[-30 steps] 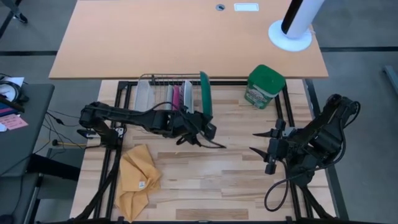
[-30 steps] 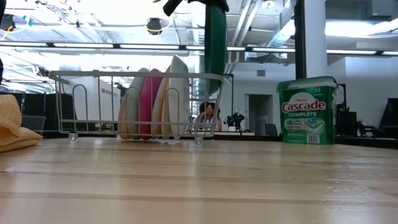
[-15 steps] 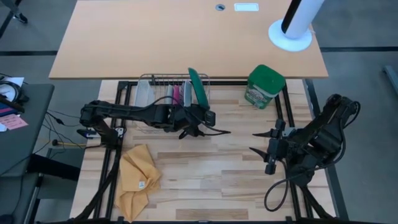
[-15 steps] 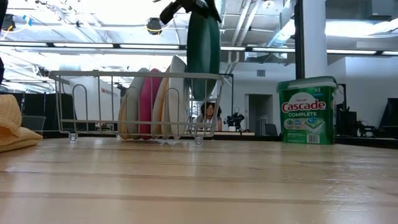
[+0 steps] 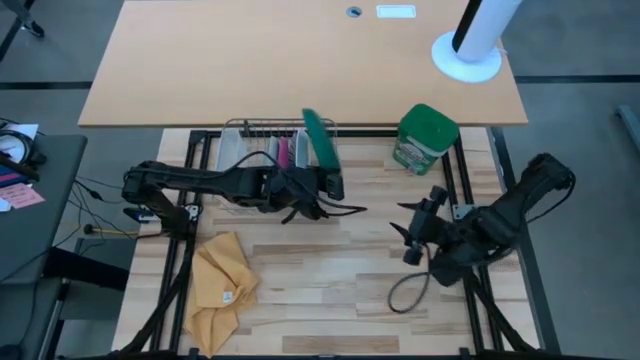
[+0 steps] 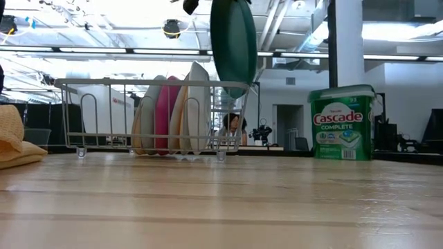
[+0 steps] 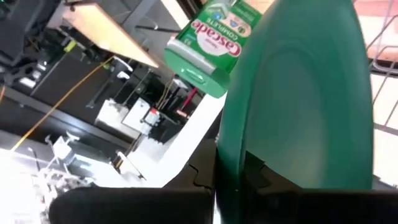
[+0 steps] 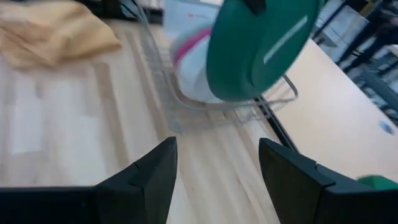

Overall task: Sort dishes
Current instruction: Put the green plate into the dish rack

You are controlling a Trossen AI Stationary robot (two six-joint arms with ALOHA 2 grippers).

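Note:
A large plate with a dark green back [image 5: 320, 140] [image 6: 234, 41] stands on edge in the air over the right end of the wire rack [image 5: 255, 135] [image 6: 76, 86]. My left gripper [image 5: 328, 183] is shut on it. In the rack, on edge, stand a grey plate [image 6: 147, 114], a pink one [image 6: 166, 111] and a white one [image 6: 198, 104]. My right gripper [image 5: 405, 230] [image 8: 217, 180] hangs open over the table's right half, apart from everything. My left gripper pinches the green plate's rim [image 7: 231, 174] at its near edge between its two fingers, coming from the table's near left side, almost level. The plate stands on edge and tilted, lifted clear, its lower rim [image 6: 235, 93] about level with the rack's top rail.
A green canister [image 5: 425, 138] [image 6: 342, 123] stands right of the rack. A yellow cloth [image 5: 222, 280] lies at the near left. A frosted container [image 5: 231, 150] sits at the rack's left end. Bare wood lies between the two arms.
My left gripper has rolled and risen a little. The green plate, edge-on beside the rack's right end before, now shows its broad green back over that end. My right gripper has gone a little toward the table's left and down, still open.

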